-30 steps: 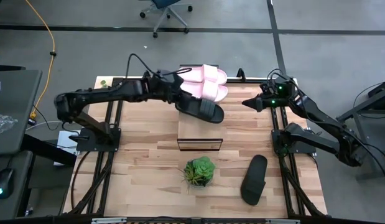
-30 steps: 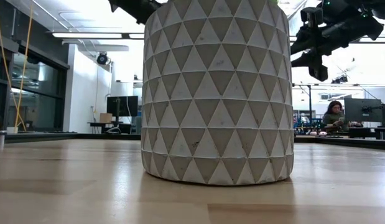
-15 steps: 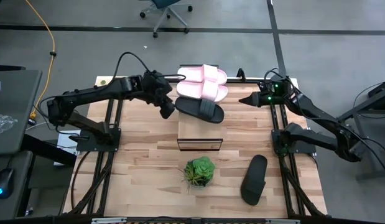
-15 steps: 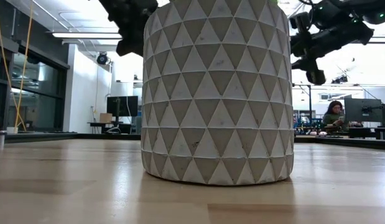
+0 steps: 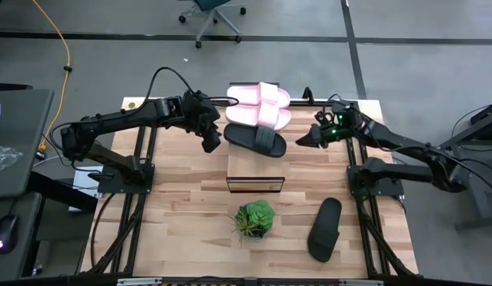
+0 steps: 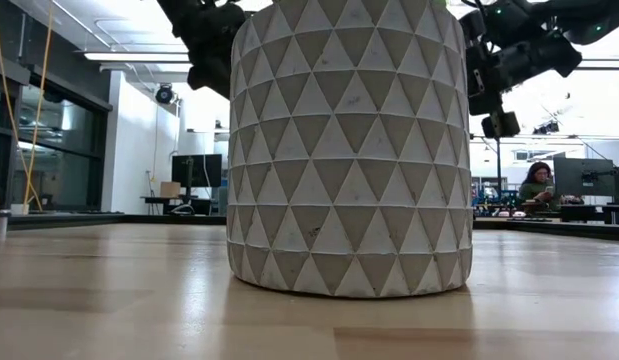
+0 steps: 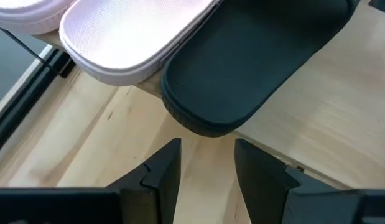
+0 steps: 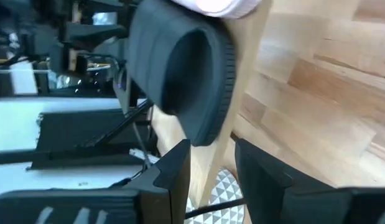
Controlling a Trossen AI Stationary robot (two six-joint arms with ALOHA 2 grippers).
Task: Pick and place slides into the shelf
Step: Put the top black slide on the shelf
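Two pale pink slides [image 5: 260, 106] lie side by side across the far end of the light-wood shelf [image 5: 256, 171]. One black slide [image 5: 256, 139] lies across the shelf just nearer, sole down, one end past the shelf's left edge. The other black slide [image 5: 325, 229] lies on the table, near right. My left gripper [image 5: 212, 141] hangs open just left of the shelved black slide [image 7: 254, 68], touching nothing [image 7: 208, 149]. My right gripper [image 5: 303, 139] is open [image 8: 211, 146] just right of that same slide [image 8: 186, 68], apart from it.
A small green plant [image 5: 254, 218] in a pale patterned pot [image 6: 349, 150] stands near the shelf's near end and fills the low view. The near half of the shelf top is bare plank. Dark frame rails run along the table's left and right sides.
My left gripper has drawn back from the black slide's end toward the table's left and a little nearer; the slide stays on the shelf. My right gripper has moved left and nearer, toward the shelf, tipping downward.
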